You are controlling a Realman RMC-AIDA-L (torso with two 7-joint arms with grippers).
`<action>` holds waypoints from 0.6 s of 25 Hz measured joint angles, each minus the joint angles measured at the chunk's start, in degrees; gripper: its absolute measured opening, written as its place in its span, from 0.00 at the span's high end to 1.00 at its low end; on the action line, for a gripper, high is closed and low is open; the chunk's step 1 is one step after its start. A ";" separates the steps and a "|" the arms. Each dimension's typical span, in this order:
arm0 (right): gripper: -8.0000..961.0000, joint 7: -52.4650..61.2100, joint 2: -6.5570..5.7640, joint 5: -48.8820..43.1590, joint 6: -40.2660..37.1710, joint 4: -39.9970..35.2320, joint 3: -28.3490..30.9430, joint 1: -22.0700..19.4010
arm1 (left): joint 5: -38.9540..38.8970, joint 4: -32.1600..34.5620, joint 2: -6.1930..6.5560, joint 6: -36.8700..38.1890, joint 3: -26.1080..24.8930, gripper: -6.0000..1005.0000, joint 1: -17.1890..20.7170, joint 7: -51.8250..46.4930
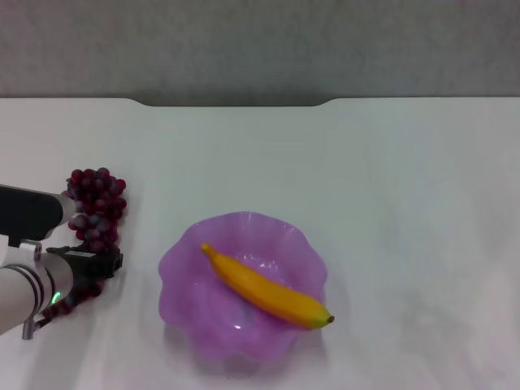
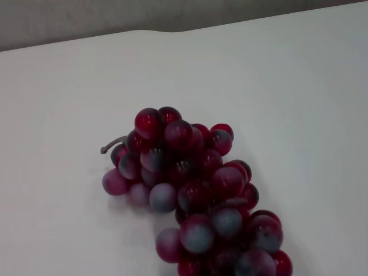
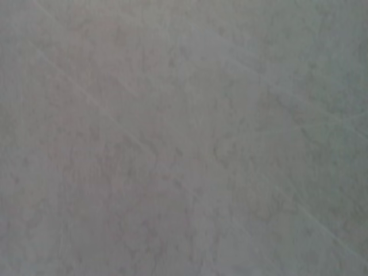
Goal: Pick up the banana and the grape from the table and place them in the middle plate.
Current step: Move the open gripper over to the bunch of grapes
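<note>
The banana [image 1: 268, 291] already lies diagonally across the plate [image 1: 183, 268], dark tip resting at the rim — half the job looks done. The grapes [image 1: 97, 207] sit on the bench [image 1: 390, 179], well left of the plate. The left end effector [image 1: 91, 266] is at the near end of the bunch, the end closer to the robot, probably for a grip along its length; whether its fingers are wide or closed on the fruit I cannot tell. The right end effector is out of sight — its camera shows only grey wall.

banana [image 1: 268, 292] in middle plate [image 1: 187, 268], grape [image 1: 96, 203] on table [image 1: 390, 179] to its left
</note>
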 joint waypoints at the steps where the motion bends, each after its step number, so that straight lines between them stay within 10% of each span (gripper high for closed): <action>1: 0.97 0.00 0.00 0.00 0.00 0.01 0.00 0.01 | 0.00 0.00 0.00 -0.01 0.02 0.36 0.00 0.00; 15: 0.97 0.15 0.00 0.00 -0.08 0.03 0.00 -0.02 | 0.48 -0.01 0.09 -2.37 0.37 0.53 -0.17 1.34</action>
